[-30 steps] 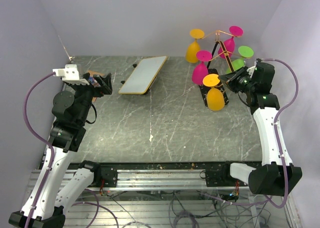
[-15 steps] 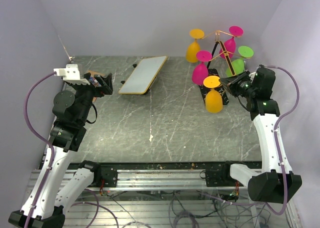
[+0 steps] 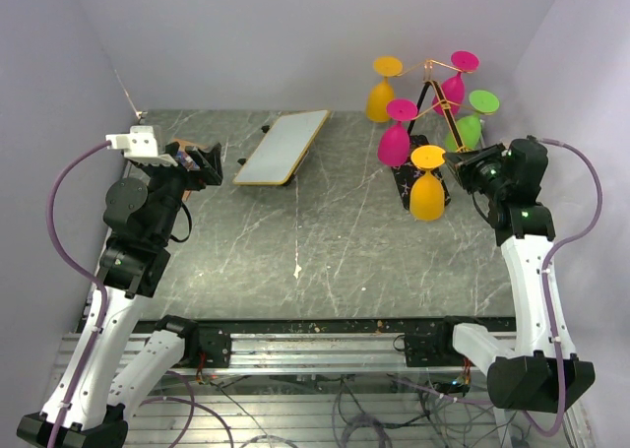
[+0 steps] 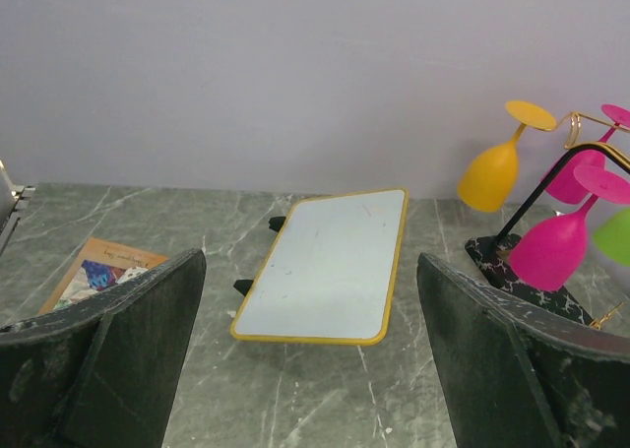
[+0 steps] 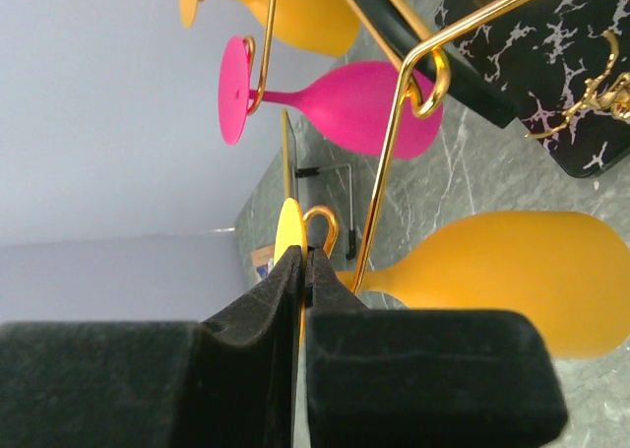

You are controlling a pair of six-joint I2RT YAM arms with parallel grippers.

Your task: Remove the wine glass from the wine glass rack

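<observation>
An orange wine glass [image 3: 426, 194] hangs upside down at the front of the wine glass rack [image 3: 434, 82], a gold wire stand on a black veined base [image 3: 404, 179]. My right gripper [image 3: 456, 160] is shut on the rim of the glass's round foot [image 3: 428, 157]. In the right wrist view the thin yellow foot [image 5: 288, 226] is pinched between the fingers [image 5: 256, 320]. The glass's stem runs beside the rack's curled wire arm [image 5: 379, 197], and the bowl [image 5: 522, 276] is to the right. My left gripper [image 3: 202, 162] is open, raised over the table's left side, far from the rack.
More glasses hang on the rack: an orange one [image 3: 380, 98] at the back, two pink ones [image 3: 394, 141] [image 3: 451, 82] and a green one [image 3: 468, 125]. A yellow-rimmed white board [image 3: 283, 146] lies at the back centre. A printed card [image 4: 98, 271] lies at the left.
My right gripper has shifted right and slightly forward, and the orange glass has moved a little right with it. The left arm has not moved.
</observation>
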